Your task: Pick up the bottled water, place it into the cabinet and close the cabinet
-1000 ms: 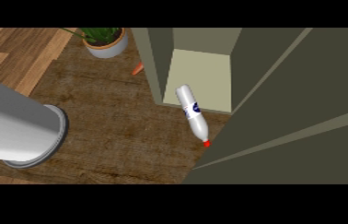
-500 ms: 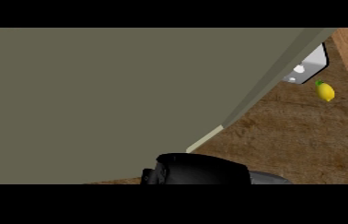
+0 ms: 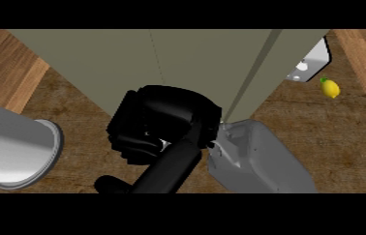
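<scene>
The right robot hand, fingers seemingly curled with nothing visibly held, sits against the cabinet; the bottle isn't visible, so closing seems underway.

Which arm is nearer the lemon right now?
Right. The right forearm sits below-left of the lemon.

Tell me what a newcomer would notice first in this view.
A big olive-grey cabinet fills the upper middle. Right below it, a black robot hand sits against the cabinet with fingers curled, a grey forearm beside it at lower right. A yellow lemon lies on the brown counter at right, and a grey cylinder shows at the left edge.
</scene>
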